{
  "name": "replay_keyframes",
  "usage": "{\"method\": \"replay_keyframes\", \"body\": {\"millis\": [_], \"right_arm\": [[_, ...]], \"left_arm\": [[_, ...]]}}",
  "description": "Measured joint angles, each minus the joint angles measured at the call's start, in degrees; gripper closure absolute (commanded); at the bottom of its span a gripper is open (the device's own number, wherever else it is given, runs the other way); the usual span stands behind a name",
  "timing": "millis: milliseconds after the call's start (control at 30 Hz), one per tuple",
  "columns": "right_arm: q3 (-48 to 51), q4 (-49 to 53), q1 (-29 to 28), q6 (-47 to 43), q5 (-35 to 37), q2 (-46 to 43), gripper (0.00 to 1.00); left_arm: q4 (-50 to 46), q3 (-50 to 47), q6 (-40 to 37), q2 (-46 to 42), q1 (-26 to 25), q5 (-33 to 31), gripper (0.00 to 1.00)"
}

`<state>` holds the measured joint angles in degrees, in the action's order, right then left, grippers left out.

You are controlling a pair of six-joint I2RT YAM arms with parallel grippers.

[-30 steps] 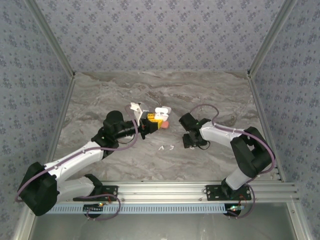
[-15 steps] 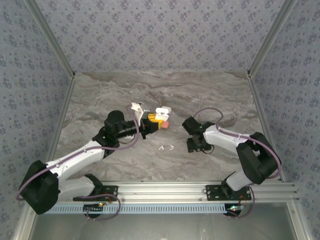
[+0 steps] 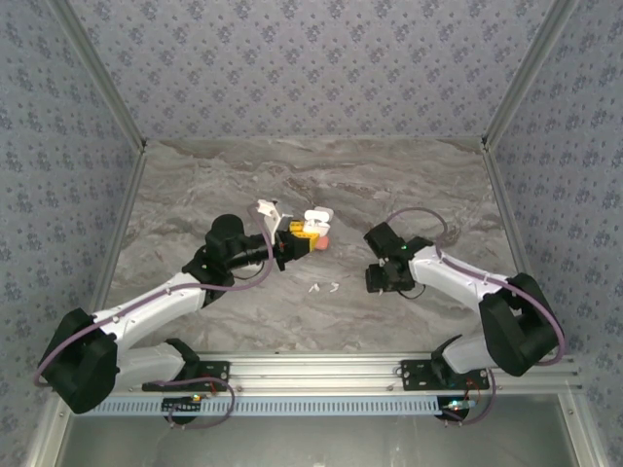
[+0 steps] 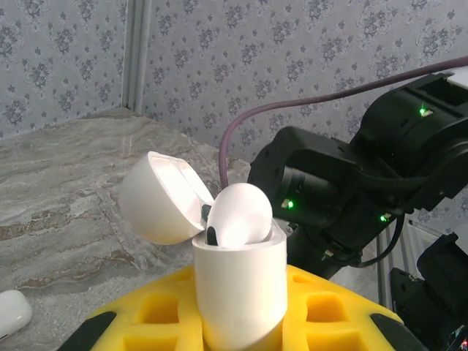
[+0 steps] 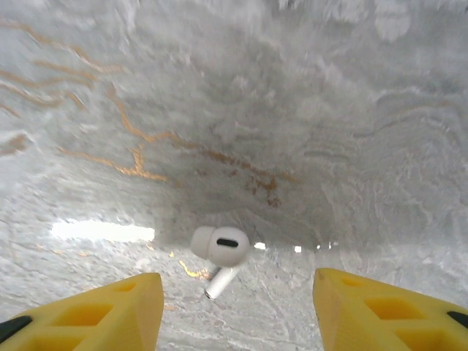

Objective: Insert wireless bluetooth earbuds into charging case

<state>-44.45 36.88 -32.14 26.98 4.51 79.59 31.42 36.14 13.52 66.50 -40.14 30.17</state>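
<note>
Earbuds lie nearest: from above we see a white earbud [image 3: 313,289] and a second earbud [image 3: 334,286] loose on the marble table [image 3: 409,185], side by side, just left of the right gripper [image 3: 378,282]. The right wrist camera adds what the overhead one cannot give: the gripper's yellow fingers [image 5: 95,311] stand apart with nothing between them, and another earbud lies flat on the table just beyond the tips, touching neither. Farther back, the left gripper [image 3: 295,243] is clamped on the white charging case [image 4: 238,292], whose lid [image 4: 157,197] is swung open. From above we cannot tell what the case holds; the left wrist camera shows a fourth earbud [image 4: 238,212] seated in it, its rounded head standing above the rim. Behind the case that camera shows the black right arm [image 4: 344,190], and at its lower left edge a white rounded thing [image 4: 11,311] rests on the table; we cannot tell what it is.
</note>
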Motion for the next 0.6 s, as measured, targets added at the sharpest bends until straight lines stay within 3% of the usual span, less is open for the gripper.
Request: {"method": "replay_keyframes", "body": {"millis": [267, 600], "right_arm": [[-0.1, -2.4, 3.7, -0.4, -3.0, 0.5, 0.59], [0.8, -5.3, 4.4, -0.4, -6.1, 2.9, 0.59]], "left_arm": [[0.1, 0.0, 0.0, 0.0, 0.0, 0.0, 1.0], [0.1, 0.0, 0.0, -0.1, 0.0, 0.0, 1.0]]}}
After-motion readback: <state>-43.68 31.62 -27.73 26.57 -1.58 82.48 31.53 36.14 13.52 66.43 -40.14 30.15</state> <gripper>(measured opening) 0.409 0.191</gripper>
